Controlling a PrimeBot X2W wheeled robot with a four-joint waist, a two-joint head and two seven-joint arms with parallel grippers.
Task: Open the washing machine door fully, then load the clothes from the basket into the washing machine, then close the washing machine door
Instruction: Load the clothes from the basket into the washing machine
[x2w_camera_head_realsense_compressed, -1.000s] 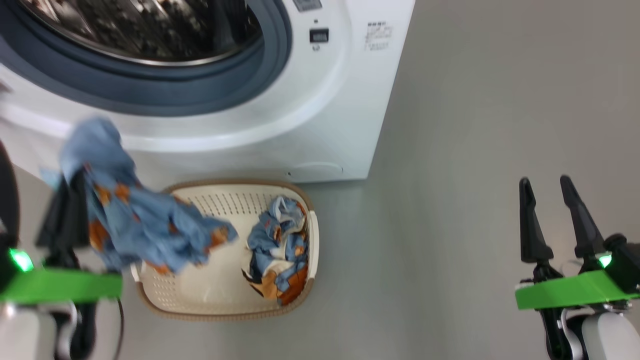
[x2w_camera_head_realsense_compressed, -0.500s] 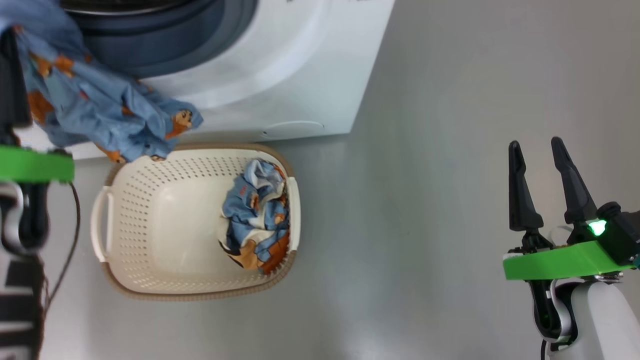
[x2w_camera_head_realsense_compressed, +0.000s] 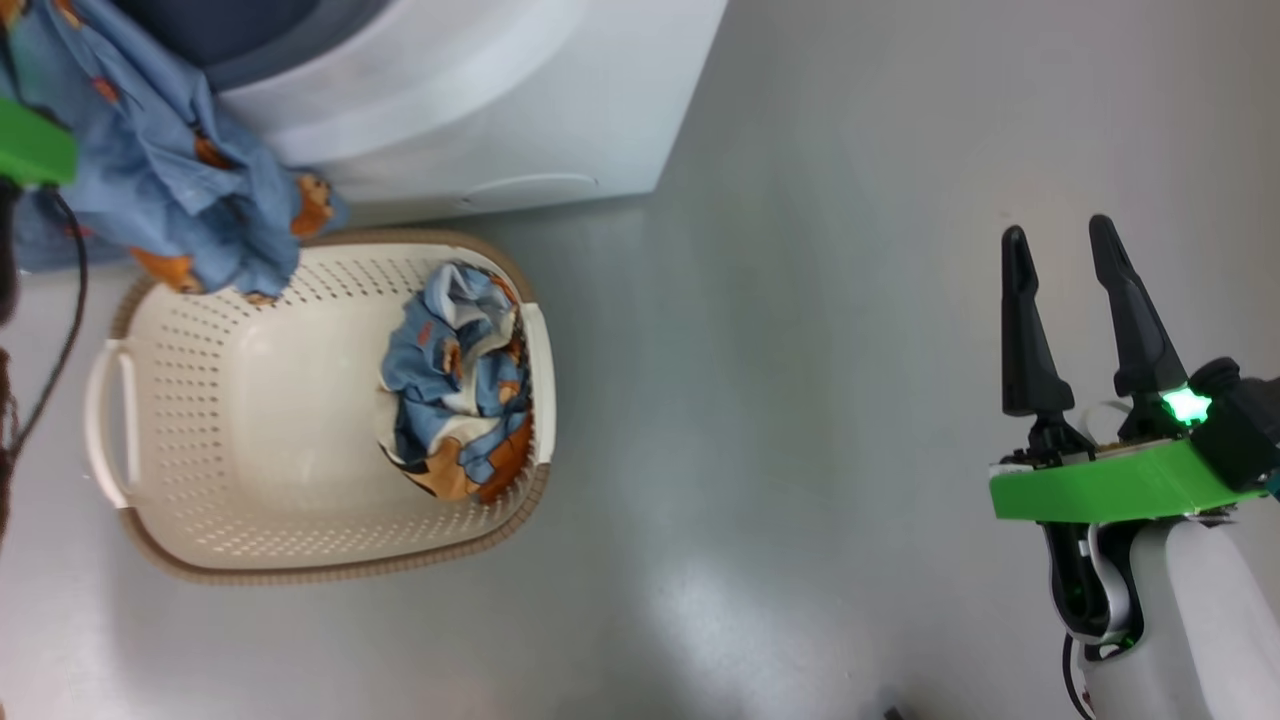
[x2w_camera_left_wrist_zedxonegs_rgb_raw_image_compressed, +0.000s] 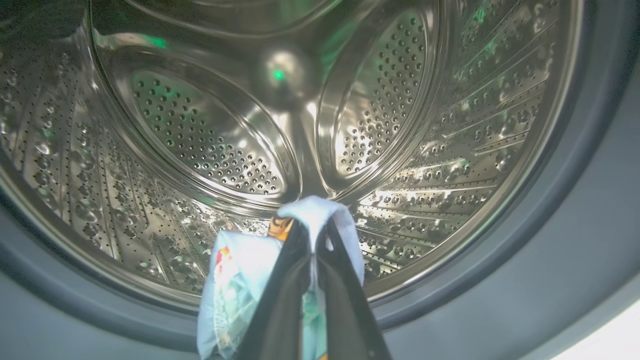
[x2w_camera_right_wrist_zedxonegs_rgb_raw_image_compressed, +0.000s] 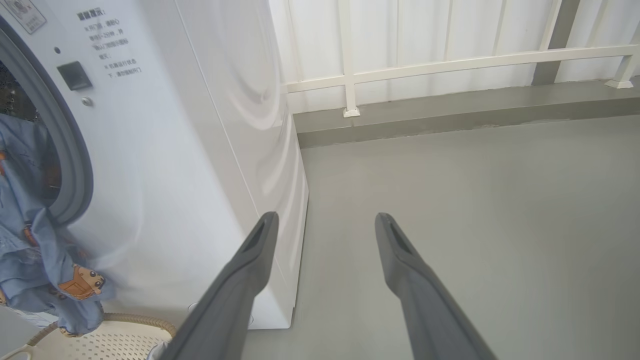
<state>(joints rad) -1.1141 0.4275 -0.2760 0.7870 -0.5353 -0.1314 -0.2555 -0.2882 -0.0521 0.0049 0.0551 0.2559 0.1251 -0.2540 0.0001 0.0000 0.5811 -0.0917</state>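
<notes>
The white washing machine (x2w_camera_head_realsense_compressed: 480, 110) stands at the top left, its door out of view. My left gripper (x2w_camera_left_wrist_zedxonegs_rgb_raw_image_compressed: 312, 250) is shut on a light-blue printed garment (x2w_camera_head_realsense_compressed: 170, 190) that hangs in front of the drum opening, above the basket's far rim. The left wrist view looks straight into the steel drum (x2w_camera_left_wrist_zedxonegs_rgb_raw_image_compressed: 280, 125), with the garment's folded edge (x2w_camera_left_wrist_zedxonegs_rgb_raw_image_compressed: 320, 215) pinched at the fingertips. A second garment (x2w_camera_head_realsense_compressed: 455, 385) lies bunched at the right end of the cream basket (x2w_camera_head_realsense_compressed: 250, 440) on the floor. My right gripper (x2w_camera_head_realsense_compressed: 1060, 250) hangs open and empty over bare floor, far right.
Grey floor (x2w_camera_head_realsense_compressed: 800, 350) spreads to the right of the machine and basket. A low grey kerb with a white railing (x2w_camera_right_wrist_zedxonegs_rgb_raw_image_compressed: 450, 65) runs behind the machine. A dark cable (x2w_camera_head_realsense_compressed: 60, 310) hangs at the left edge.
The head camera has tilted and turned, so machine and basket slid up and left. My left gripper has carried the garment from over the basket to the drum opening. The right gripper stays open.
</notes>
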